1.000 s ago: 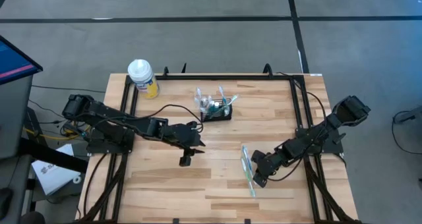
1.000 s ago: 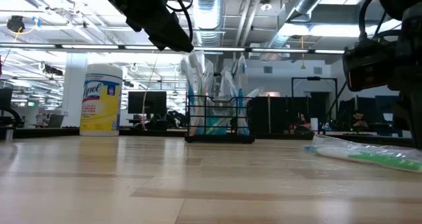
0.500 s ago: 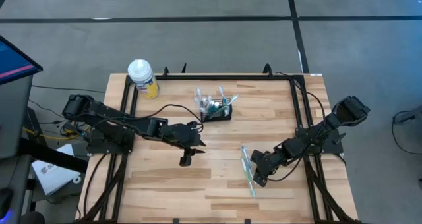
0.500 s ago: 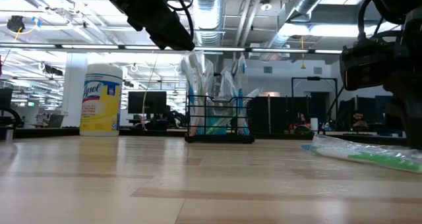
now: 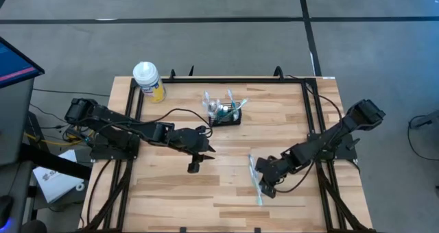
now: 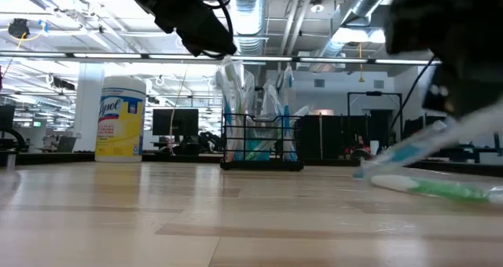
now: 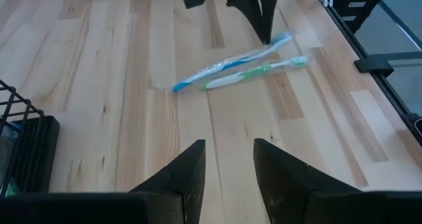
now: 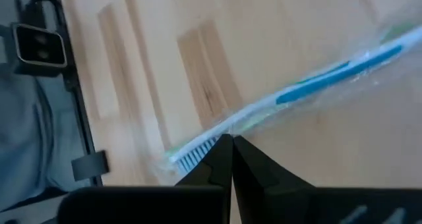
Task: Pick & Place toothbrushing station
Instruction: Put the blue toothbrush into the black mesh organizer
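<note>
Two toothbrushes (image 7: 231, 64) right-centre | right gripper (image 8: 226, 145) clamped on blue one, light, slick wrap, grip near bristles | mesh holder (image 5: 226, 114) far-centre | left gripper (image 7: 227, 159) apart, hovering mid-table

The toothbrushing station (image 5: 226, 114) is standing at the table's (image 5: 171, 205) rear middle; one wrapped toothbrush is lying before it, rightward.

Two dark jointed arms, looping black cables
</note>
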